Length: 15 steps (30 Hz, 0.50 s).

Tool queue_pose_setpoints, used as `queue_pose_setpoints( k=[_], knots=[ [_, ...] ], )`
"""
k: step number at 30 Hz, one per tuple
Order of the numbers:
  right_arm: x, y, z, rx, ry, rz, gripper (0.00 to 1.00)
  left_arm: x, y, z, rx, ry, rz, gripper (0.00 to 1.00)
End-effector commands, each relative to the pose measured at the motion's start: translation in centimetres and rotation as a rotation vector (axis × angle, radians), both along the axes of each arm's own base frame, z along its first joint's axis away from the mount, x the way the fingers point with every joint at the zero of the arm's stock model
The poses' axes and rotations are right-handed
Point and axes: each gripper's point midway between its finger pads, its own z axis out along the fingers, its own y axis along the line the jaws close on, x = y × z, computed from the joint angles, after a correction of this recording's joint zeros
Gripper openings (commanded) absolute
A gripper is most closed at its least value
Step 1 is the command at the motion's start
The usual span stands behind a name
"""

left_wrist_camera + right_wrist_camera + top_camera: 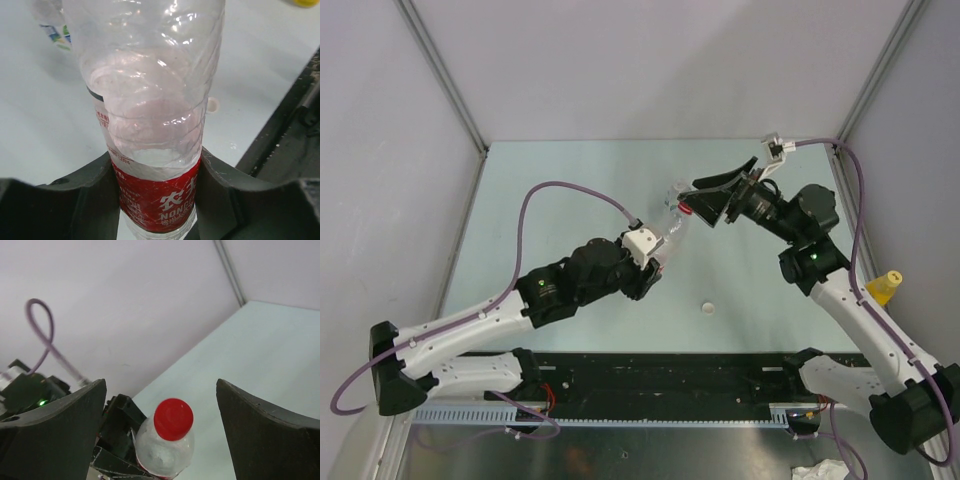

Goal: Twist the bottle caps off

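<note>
My left gripper (157,200) is shut on the clear bottle with the red label (160,197), its jaws pressing the label on both sides. In the top view this bottle (670,225) leans up and right from the left gripper (655,255) toward the right arm. The bottle's red cap (173,419) is on the neck. My right gripper (162,410) is open, with the cap in line between its wide-apart fingers and touching neither. From above, the right gripper (715,200) sits just right of the red cap (686,209).
A loose white cap (708,307) lies on the table, also seen as the white cap (213,105). A small yellow object (885,288) stands by the right arm. A clear bottle with a blue-green label (55,32) lies behind the held one.
</note>
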Motion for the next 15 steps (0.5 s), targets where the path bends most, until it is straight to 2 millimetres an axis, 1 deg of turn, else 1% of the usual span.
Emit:
queue_pose_setpoints(
  k=[1,8,12,15],
  knots=[
    [2.5,-0.4,-0.8,-0.086,0.053,-0.165,0.95,2.3,1.3,2.1,0.048,-0.099,0.153,0.24],
    [4.0,0.6,-2.3,-0.119,0.154,-0.173,0.97,3.3,2.3,2.1,0.141,-0.153,0.27,0.22],
    [4.6,1.0,-3.4,-0.124,0.207,-0.169,0.91,3.7,2.9,2.0,0.184,-0.178,0.313,0.22],
    [4.7,1.3,-3.9,-0.128,0.23,-0.157,0.84,3.7,2.9,2.0,0.194,-0.182,0.317,0.22]
  ],
)
